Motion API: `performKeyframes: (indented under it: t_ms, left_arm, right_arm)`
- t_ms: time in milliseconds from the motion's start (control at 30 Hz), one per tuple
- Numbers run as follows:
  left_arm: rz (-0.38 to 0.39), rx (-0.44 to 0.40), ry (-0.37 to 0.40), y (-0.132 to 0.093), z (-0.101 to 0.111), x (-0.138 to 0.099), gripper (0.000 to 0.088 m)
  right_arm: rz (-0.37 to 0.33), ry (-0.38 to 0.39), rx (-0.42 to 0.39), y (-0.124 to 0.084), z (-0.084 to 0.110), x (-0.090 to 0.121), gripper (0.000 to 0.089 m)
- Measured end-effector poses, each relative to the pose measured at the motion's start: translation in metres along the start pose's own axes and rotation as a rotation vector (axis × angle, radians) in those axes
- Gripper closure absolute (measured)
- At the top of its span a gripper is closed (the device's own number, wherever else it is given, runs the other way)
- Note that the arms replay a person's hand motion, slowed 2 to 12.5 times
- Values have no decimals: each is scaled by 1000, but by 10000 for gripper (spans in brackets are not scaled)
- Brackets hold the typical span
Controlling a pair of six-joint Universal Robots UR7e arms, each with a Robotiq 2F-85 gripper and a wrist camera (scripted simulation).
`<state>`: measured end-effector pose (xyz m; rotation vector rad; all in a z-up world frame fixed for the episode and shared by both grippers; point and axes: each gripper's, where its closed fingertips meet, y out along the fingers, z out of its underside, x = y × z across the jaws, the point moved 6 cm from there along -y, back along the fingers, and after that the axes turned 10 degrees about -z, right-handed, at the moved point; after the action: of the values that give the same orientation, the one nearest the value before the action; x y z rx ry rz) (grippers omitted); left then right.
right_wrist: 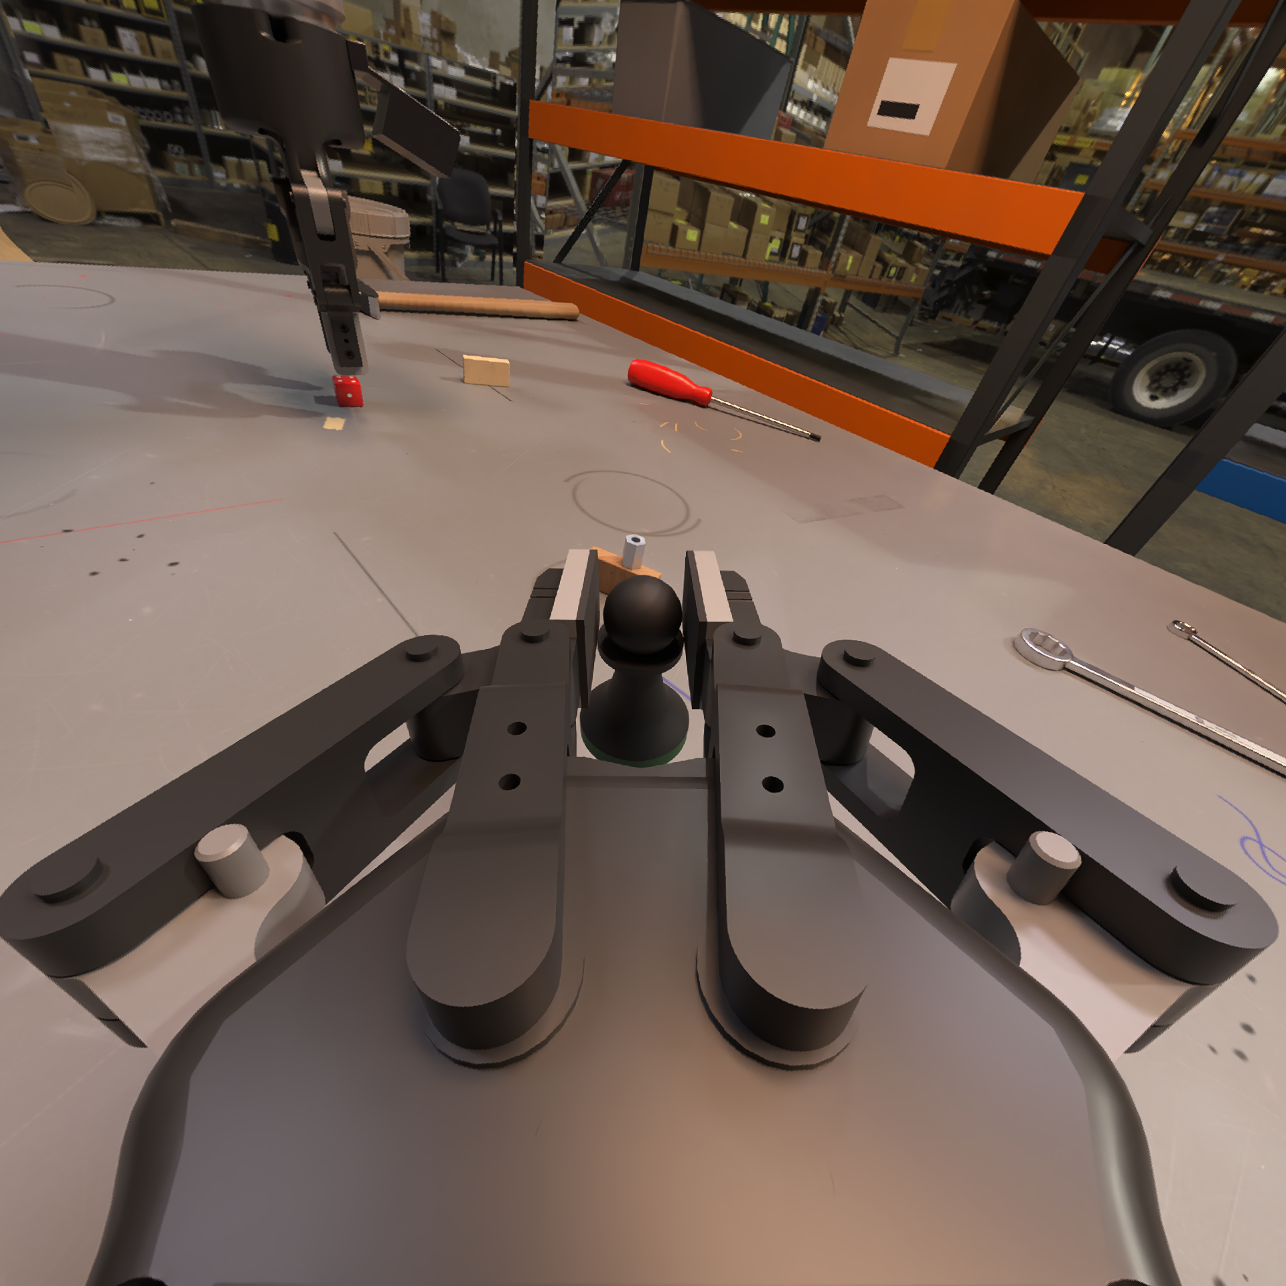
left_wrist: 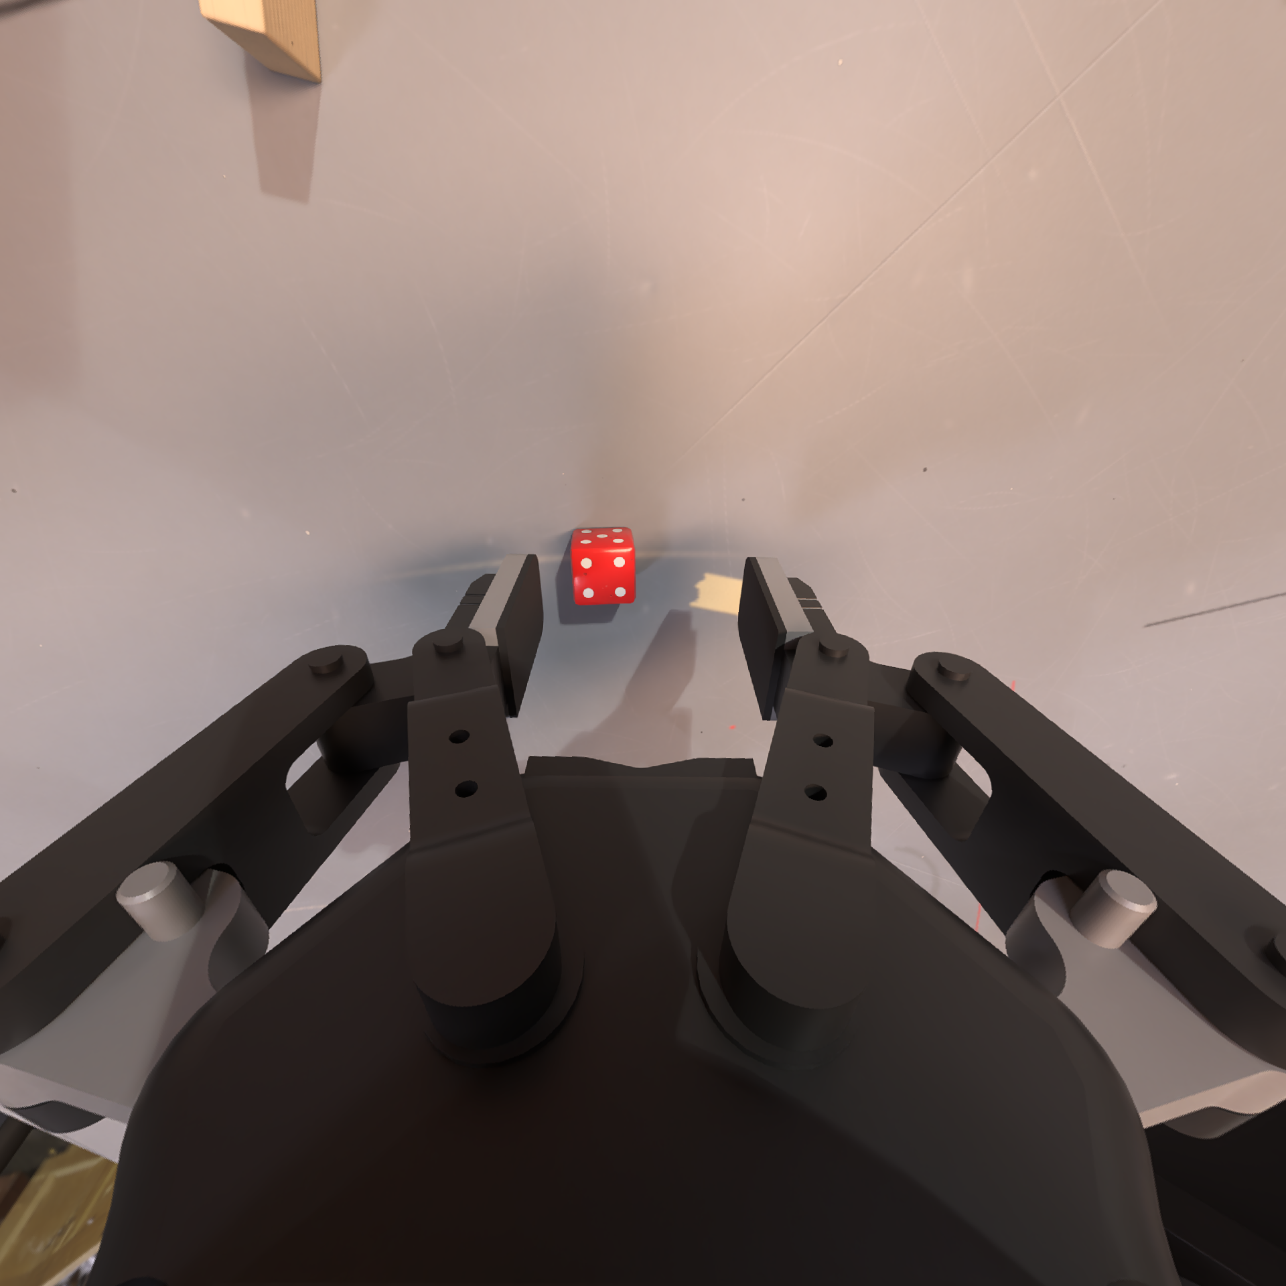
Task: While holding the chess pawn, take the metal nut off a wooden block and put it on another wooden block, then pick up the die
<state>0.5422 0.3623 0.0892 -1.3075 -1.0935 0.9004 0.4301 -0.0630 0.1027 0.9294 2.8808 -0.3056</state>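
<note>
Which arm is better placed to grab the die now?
Left. Its open pincer hangs right over the red die, fingers on either side. The right pincer is shut on the pawn, far from it.

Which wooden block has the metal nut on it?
The darker tan wooden block just beyond the right gripper carries the small silver hex nut; the paler wooden block is bare.

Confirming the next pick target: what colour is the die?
Red with white pips; the die shows best in the left wrist view, on the table between the open fingers.
</note>
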Motion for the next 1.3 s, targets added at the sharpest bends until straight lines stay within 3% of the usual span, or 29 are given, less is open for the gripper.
performKeyframes:
  t_ms: [533, 1300]
  left_arm:
    - [-15, 31, -6, 7, 0, 4, 375]
    - [-13, 56, -18, 12, 1, 6, 524]
  right_arm:
    - [1, 2, -4, 0, 0, 0, 673]
    - [-2, 4, -5, 0, 0, 0, 673]
